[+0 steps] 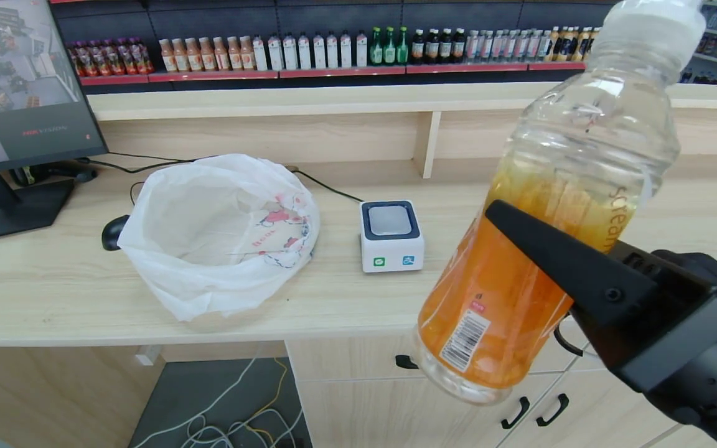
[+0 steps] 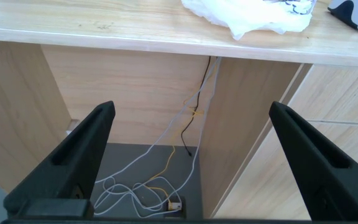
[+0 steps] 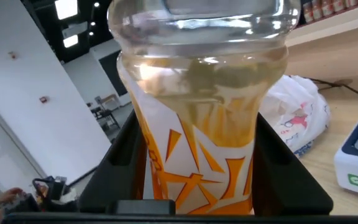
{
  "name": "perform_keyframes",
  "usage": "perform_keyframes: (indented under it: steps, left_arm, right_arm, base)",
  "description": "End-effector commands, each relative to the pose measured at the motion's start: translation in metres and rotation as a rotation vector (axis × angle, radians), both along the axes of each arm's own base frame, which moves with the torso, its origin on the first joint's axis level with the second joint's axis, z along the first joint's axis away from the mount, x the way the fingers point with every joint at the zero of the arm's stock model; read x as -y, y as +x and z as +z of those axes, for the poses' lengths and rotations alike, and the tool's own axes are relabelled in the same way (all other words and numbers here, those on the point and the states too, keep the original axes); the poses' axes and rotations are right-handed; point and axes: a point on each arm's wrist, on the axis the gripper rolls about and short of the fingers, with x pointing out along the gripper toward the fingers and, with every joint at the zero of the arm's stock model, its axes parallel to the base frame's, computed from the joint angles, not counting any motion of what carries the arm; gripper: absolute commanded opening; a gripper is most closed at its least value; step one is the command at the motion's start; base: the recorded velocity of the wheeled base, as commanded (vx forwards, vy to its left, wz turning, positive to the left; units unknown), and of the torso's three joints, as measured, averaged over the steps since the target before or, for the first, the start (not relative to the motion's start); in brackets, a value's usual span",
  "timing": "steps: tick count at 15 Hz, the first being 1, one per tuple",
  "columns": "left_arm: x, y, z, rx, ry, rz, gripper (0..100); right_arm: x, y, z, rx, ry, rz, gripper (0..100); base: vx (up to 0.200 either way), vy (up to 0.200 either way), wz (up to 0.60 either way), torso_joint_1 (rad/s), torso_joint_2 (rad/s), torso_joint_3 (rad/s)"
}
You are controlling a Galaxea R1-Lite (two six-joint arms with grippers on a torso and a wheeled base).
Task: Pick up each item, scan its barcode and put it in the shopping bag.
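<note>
scan step: my right gripper [image 3: 197, 143] pinches the juice bottle [image 1: 520, 292]; next i judge its barcode [image 1: 464, 341] must face the scanner [image 1: 391, 235].

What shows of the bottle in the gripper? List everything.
The bottle is clear plastic with a white cap, an orange label with a barcode near the base, and orange drink filling its lower part. It is held in the air, tilted, cap uppermost, clamped between the right gripper's black fingers, right of the scanner.
</note>
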Motion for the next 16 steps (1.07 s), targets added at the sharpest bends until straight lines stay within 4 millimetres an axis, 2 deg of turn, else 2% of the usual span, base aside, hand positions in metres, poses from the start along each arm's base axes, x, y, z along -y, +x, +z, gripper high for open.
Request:
perform_keyframes:
  steps: [1,3,7,10,16]
  left_arm:
    - [0.0,0.0,0.0,0.001,0.0,0.001,100]
    - [0.0,0.0,0.0,0.001,0.0,0.001,100]
    - [0.0,0.0,0.0,-0.001,-0.002,0.001,100]
    - [0.0,0.0,0.0,0.001,-0.002,0.001,100]
    - [0.0,0.0,0.0,-0.001,0.0,0.001,100]
  right_arm:
    - [0.003,0.007,-0.012,-0.001,-0.07,-0.062,0]
    - [0.013,0.019,-0.022,0.016,-0.166,-0.17,0]
    - [0.042,0.044,-0.023,0.177,-0.351,-0.452,0]
    - [0.053,0.05,-0.023,0.154,-0.383,-0.656,0]
    - [0.063,0.059,-0.017,0.144,-0.36,-0.76,0]
  base:
    - [0.0,0.0,0.0,0.0,0.0,0.0]
    - [0.0,0.0,0.0,0.0,0.0,0.0]
    - [0.0,0.0,0.0,0.0,0.0,0.0]
    - [0.0,0.0,0.0,0.0,0.0,0.0]
    - [0.0,0.0,0.0,0.0,0.0,0.0]
